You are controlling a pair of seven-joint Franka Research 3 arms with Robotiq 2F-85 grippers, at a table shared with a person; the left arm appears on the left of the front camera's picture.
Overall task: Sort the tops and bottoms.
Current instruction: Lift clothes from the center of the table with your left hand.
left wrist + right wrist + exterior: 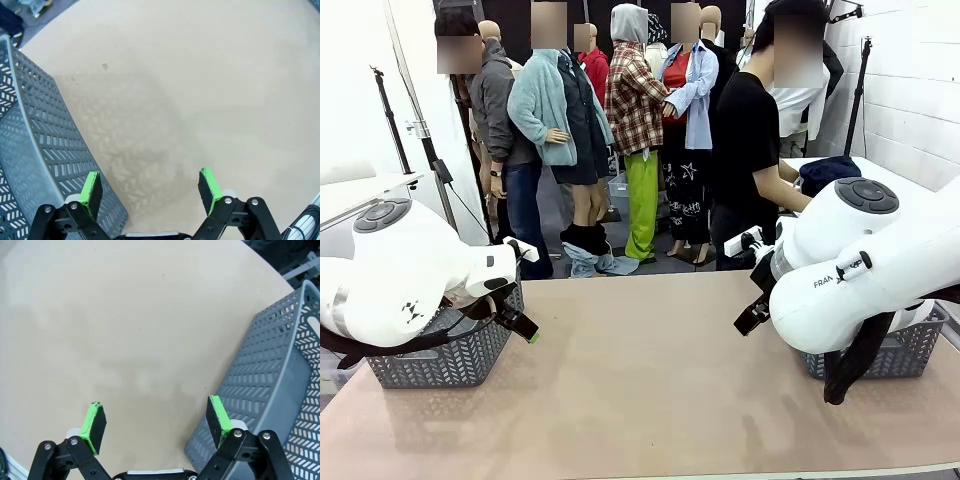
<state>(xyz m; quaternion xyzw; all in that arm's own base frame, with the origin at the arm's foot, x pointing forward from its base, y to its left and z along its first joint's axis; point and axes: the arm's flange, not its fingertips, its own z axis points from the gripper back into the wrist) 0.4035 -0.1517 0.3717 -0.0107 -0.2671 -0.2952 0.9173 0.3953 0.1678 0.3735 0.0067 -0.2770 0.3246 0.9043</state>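
The tops and the bottoms are out of view; bare tan tabletop (640, 380) lies between the arms. My left gripper (525, 325) hangs open at the table's left, beside a grey lattice basket (450, 365). In the left wrist view the left gripper (150, 182) holds nothing between its green pads (91, 190), over bare table next to the basket's wall (40, 135). My right gripper (750, 318) stands open at the right. In the right wrist view the right gripper (157, 415) is empty, with a second grey basket (270, 365) beside it.
The right basket (910, 350) sits at the table's right edge behind my right arm. A person in a black shirt (750, 150) stands at the far right, bent over a dark cloth (830, 170) on a white side table.
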